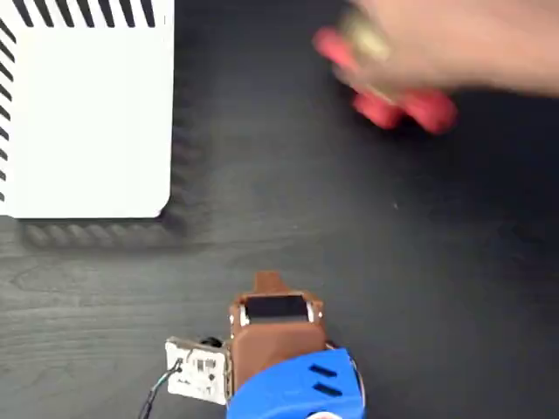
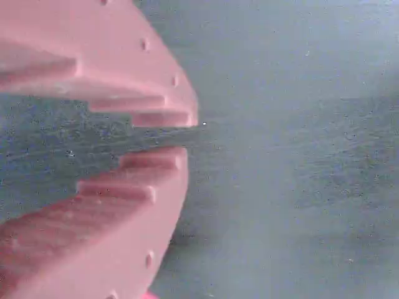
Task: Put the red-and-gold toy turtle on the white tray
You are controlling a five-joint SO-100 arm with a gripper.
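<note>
Fixed view shows a person's blurred hand holding the coral-red, gold-shelled toy turtle top right, well apart from the striped white rectangular tray. Gripper fingers nearly together, empty. Risk: advancing early strikes the hand.

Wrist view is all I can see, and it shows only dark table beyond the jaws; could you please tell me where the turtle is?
Observer: In the fixed view, the red-and-gold toy turtle is blurred at upper right, under a person's hand.
Operator: Thank you; and the tray?
Observer: The white tray lies at upper left, its visible part bare.
Operator: Where is the arm?
Observer: The arm is at bottom centre, apart from both.
</note>
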